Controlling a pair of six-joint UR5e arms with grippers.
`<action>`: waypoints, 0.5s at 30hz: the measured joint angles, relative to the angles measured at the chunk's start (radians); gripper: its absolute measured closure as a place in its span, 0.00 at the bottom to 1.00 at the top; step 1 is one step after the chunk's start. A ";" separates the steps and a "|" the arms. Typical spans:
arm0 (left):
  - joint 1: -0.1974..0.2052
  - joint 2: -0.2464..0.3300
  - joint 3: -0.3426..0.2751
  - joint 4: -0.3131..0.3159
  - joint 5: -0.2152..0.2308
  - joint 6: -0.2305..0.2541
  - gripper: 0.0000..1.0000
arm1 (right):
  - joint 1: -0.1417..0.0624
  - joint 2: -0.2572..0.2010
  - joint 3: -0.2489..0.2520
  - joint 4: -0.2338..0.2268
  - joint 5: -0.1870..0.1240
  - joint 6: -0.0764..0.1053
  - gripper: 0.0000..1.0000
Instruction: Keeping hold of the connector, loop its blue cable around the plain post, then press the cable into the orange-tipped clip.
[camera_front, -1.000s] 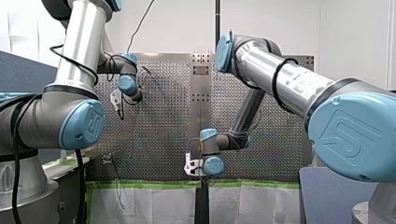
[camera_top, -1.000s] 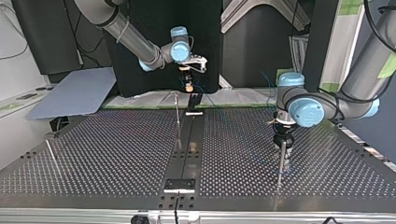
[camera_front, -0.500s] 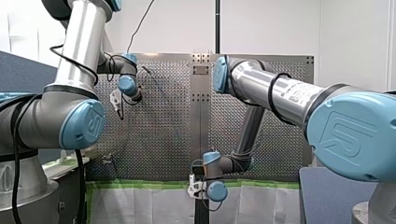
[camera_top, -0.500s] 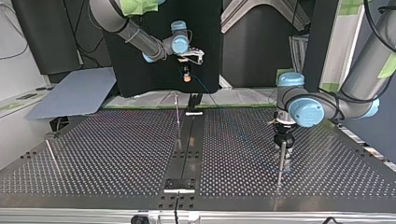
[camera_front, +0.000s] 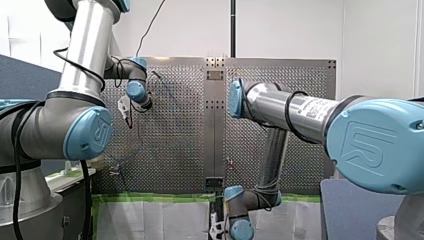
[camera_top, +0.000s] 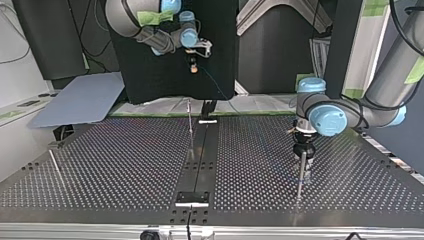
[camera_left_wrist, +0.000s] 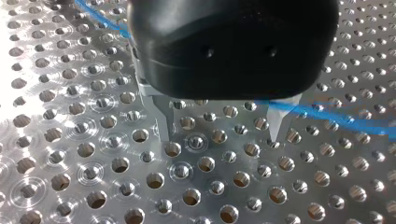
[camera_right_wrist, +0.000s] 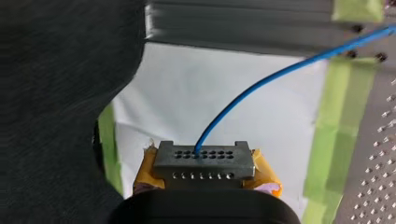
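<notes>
One connector (camera_right_wrist: 204, 157) is clamped in my right hand (camera_right_wrist: 205, 173) between two yellow pads (camera_right_wrist: 264, 175), in the air past the desk (camera_top: 125, 165) edge. One blue cable (camera_right_wrist: 261, 81) exits it. My left hand (camera_left_wrist: 219, 130) is spread wide, gripping nothing. Three thin posts (camera_top: 300, 177) are counted on the desk.

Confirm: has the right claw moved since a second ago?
Yes: in the top view, the right claw moved farther from the thin centre post.
</notes>
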 joint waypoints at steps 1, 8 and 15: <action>0.000 0.000 0.000 0.000 0.000 0.000 0.01 | -0.004 -0.003 0.008 -0.008 0.001 0.004 1.00; 0.000 0.000 0.000 0.000 0.000 -0.002 0.01 | -0.022 -0.058 0.073 -0.045 0.018 0.004 1.00; 0.000 0.000 0.000 0.000 -0.002 -0.006 0.01 | -0.028 -0.125 0.141 0.011 0.018 -0.006 1.00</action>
